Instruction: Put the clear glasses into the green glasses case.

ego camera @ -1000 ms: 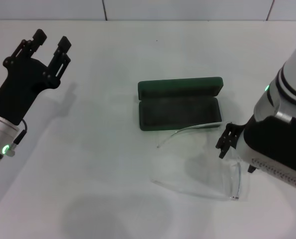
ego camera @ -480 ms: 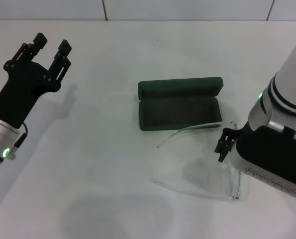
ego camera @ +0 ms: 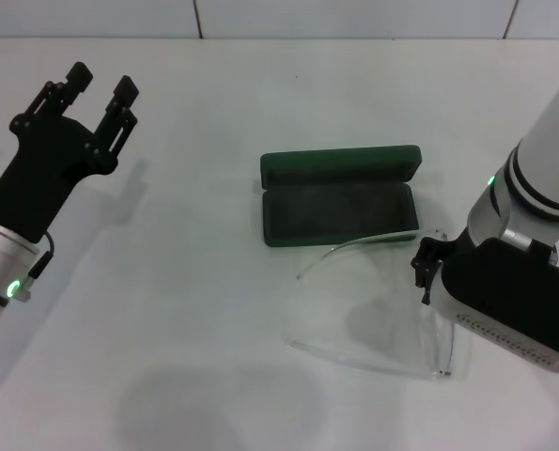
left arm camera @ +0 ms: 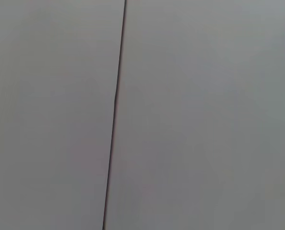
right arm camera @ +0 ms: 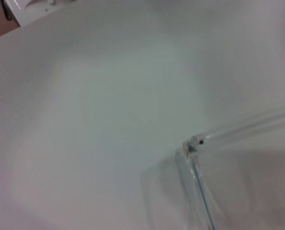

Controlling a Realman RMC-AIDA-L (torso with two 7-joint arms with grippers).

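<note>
From the head camera, the green glasses case is sitting open mid-table with the clear glasses lying just in front of it – the right gripper is hovering at their lens end (can't tell its finger state), while the left gripper is parked far left, fingers spread. The left wrist camera is only showing a blank wall. The right wrist camera is looking at the glasses' hinge on the white table.

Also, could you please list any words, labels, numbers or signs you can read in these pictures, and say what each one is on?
None can be read.
The green glasses case lies open; no lettering is legible on its lid or lining.
The clear glasses carry no visible marking.
The left gripper and right gripper show no readable label.
</note>
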